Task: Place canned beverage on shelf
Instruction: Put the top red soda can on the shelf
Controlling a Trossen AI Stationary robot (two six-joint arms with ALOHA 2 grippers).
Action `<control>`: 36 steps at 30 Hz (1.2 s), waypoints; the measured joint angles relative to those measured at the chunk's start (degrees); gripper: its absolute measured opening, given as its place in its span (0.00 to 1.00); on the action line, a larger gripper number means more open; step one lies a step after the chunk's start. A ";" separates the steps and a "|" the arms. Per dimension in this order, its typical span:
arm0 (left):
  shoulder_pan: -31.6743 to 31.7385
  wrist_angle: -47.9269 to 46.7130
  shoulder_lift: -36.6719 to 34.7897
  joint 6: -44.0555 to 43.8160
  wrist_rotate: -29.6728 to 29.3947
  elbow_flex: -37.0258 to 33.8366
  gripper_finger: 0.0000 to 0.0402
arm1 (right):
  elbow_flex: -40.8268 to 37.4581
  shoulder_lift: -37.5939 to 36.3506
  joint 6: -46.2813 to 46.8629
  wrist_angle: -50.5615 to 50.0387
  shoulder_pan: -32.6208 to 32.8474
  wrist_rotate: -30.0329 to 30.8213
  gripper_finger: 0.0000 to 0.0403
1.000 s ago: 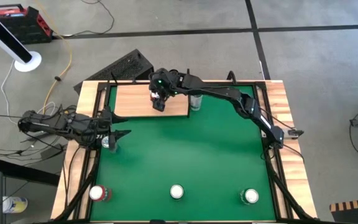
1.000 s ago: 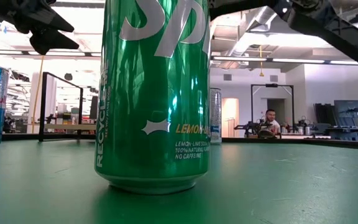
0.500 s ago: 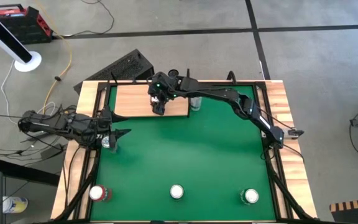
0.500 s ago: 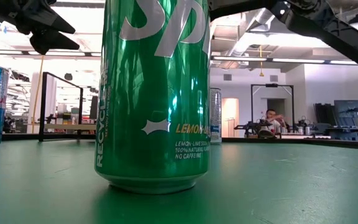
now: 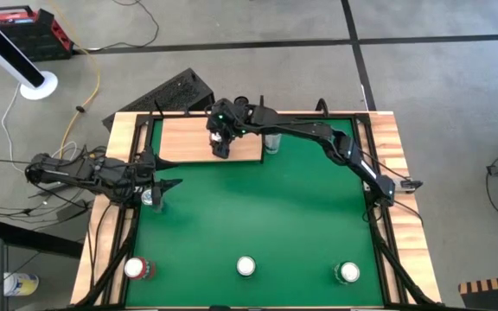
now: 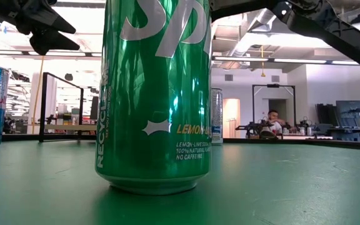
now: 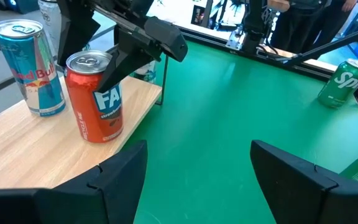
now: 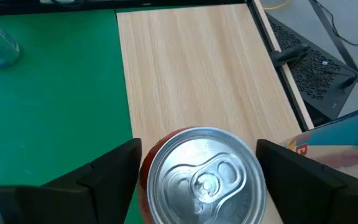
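An orange can (image 7: 95, 96) stands upright on the pale wooden shelf (image 5: 188, 138) at the table's far left, close to the shelf's edge. It also shows from above in the right wrist view (image 8: 204, 174). A blue and silver can (image 7: 30, 68) stands beside it on the shelf. My right gripper (image 5: 221, 144) reaches over the shelf and is shut on the orange can. My left gripper (image 7: 197, 174) is open and empty at the table's left edge (image 5: 164, 186). My right gripper holds the orange can by its upper wall just under the rim (image 8: 146, 163), one finger on either side. The fingers (image 7: 132, 53) come slanting down from above. The can stands upright with its base on the shelf.
A green can (image 6: 158, 94) stands at the middle of the near edge (image 5: 245, 267), with a red can (image 5: 137, 269) and another can (image 5: 348, 273) to either side. One can (image 5: 272, 141) stands beside the shelf, another (image 5: 150, 197) under my left arm. A person sits beyond the table.
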 joint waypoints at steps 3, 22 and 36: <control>0.00 0.00 0.00 -0.02 0.00 0.00 0.67 | 0.04 -0.11 0.25 0.15 0.00 0.12 0.91; 0.68 4.60 6.41 4.71 -9.93 -0.02 0.67 | 1.05 -8.83 -4.74 -1.75 -1.05 0.56 0.93; 19.24 38.44 36.41 23.15 4.99 -0.02 0.57 | 1.09 -24.57 -2.15 -25.40 -1.62 10.49 0.93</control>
